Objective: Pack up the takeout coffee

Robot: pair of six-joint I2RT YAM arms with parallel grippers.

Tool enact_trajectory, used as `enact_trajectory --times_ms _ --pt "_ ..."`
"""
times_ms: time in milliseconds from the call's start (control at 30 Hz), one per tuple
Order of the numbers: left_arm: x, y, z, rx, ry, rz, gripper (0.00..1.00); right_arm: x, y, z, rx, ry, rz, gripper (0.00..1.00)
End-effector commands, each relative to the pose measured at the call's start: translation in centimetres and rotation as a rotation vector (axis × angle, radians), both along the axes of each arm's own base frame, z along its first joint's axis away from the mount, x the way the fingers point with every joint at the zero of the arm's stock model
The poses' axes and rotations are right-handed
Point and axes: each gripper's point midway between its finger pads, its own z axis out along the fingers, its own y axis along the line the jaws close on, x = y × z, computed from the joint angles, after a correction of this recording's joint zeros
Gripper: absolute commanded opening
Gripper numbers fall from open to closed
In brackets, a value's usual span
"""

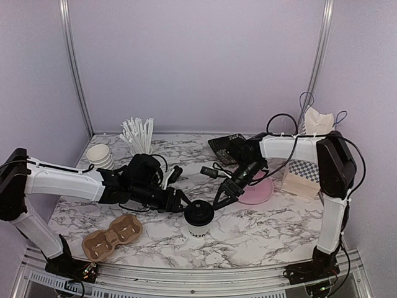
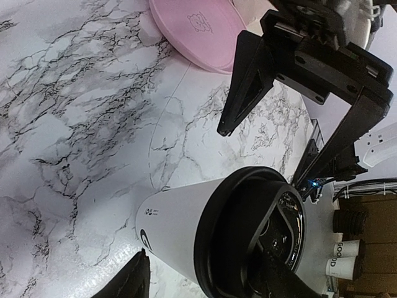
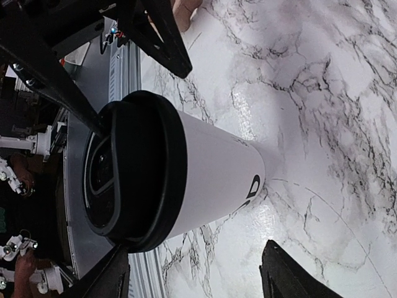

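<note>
One takeout coffee (image 1: 198,218), a white paper cup with black lid and black lettering, stands upright on the marble table near the front middle. My left gripper (image 1: 182,203) reaches it from the left. In the left wrist view its open fingers (image 2: 129,280) straddle the cup (image 2: 180,226), one close by the wall near the base, the other across the lid. My right gripper (image 1: 224,195) hangs open just right of the cup. In the right wrist view the cup (image 3: 211,177) lies ahead of the spread fingertips (image 3: 282,270), untouched.
A brown pulp cup carrier (image 1: 112,236) lies at the front left. A stack of plain white cups (image 1: 100,156) and a holder of white straws (image 1: 139,136) stand at the back left. A pink plate (image 1: 259,190), a black basket (image 1: 224,146) and a napkin box (image 1: 302,176) sit to the right.
</note>
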Motion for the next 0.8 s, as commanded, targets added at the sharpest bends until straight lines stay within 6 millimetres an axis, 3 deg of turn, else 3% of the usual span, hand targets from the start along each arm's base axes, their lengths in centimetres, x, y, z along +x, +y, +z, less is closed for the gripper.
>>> enact_trajectory --times_ms 0,300,500,600,767 --pt "-0.3 0.4 -1.9 0.063 0.009 -0.014 0.6 0.4 0.4 -0.8 -0.025 0.005 -0.01 0.69" --pt "-0.7 1.1 -4.8 0.134 0.04 -0.025 0.52 0.7 0.4 -3.4 -0.088 0.052 -0.033 0.59" --pt "-0.8 2.2 -7.4 0.212 0.055 -0.013 0.48 0.8 -1.0 -7.4 -0.229 0.046 -0.066 0.53" --pt "-0.6 1.9 -6.6 0.198 0.035 -0.019 0.49 1.0 -0.7 -6.1 -0.189 0.027 -0.058 0.53" --pt "0.6 0.4 -2.2 0.117 -0.078 -0.028 0.62 2.0 0.3 -0.4 -0.026 -0.033 -0.035 0.58"
